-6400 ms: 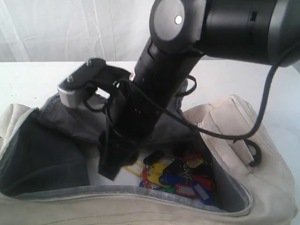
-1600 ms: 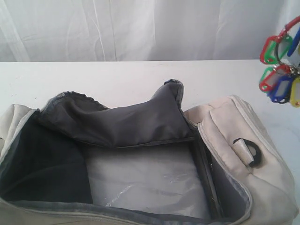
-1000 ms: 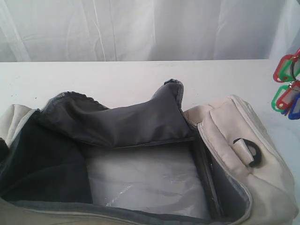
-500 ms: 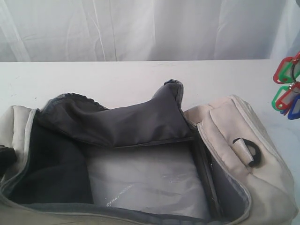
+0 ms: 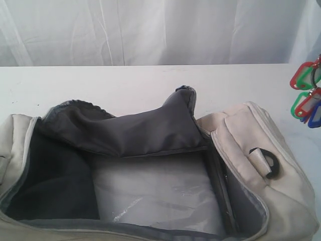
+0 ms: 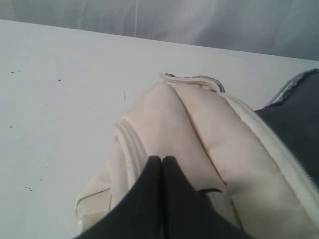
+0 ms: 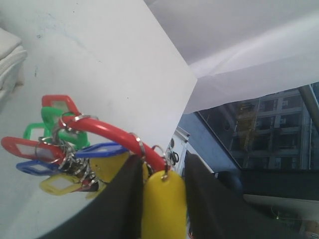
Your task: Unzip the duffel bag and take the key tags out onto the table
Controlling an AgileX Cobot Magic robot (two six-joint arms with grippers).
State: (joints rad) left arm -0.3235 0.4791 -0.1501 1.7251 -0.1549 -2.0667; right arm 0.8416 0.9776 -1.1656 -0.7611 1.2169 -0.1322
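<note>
The counter [image 5: 125, 83] carries the duffel bag [image 5: 241, 130], unzipped and gaping, with no tags inside. The key tags [image 5: 306, 98] hang in the air past its right end, pinched by the right gripper [image 7: 159, 199]; setting them down is left. The left gripper [image 6: 162, 164], pressed together, sits over one bag end.

The cream duffel bag [image 5: 241, 130] lies unzipped on the white table [image 5: 125, 83], its mouth gaping wide. A flap of dark grey lining [image 5: 135, 133] folds back over the far side. Inside, the floor shows a clear, glossy plastic sheet [image 5: 155, 188]. 1 black D-ring [image 5: 271, 163] sits on the bag's right end. At the right edge, the key tags [image 5: 305, 98] hang above the table, well apart from the bag, with red, green and blue showing. A white curtain [image 5: 150, 30] hangs behind.
</note>
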